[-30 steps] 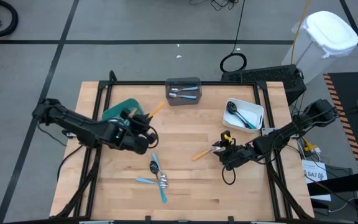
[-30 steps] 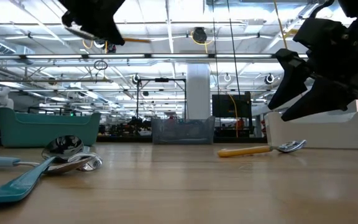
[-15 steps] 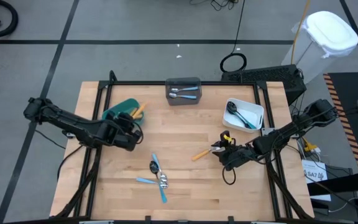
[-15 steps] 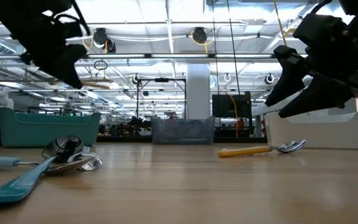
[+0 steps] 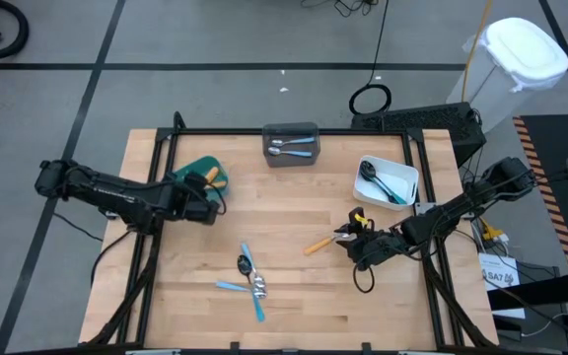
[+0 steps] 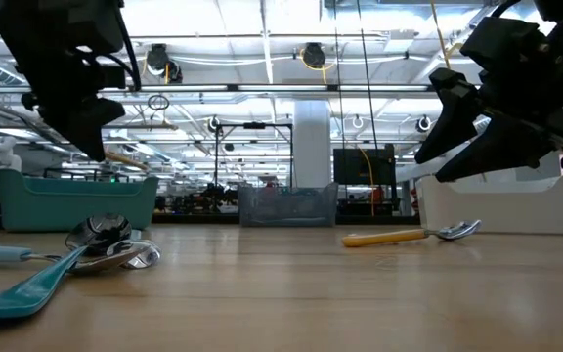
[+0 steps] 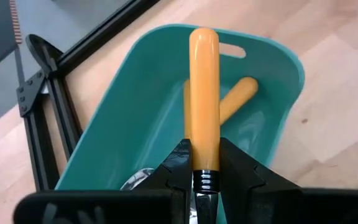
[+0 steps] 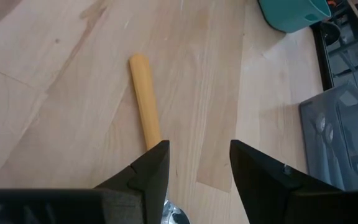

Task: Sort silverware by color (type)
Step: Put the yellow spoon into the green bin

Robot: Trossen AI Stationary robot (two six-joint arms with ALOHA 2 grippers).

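Overhead looking down, low level across table, both sharing teal bin [image 5: 197, 174]

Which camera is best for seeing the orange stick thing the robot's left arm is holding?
The left wrist view: the orange-handled utensil fills the picture, pinched in the left tool right over the teal bin, where another orange handle lies. The high view shows only a small orange bit at the bin. In the low view it is hard to pick out.
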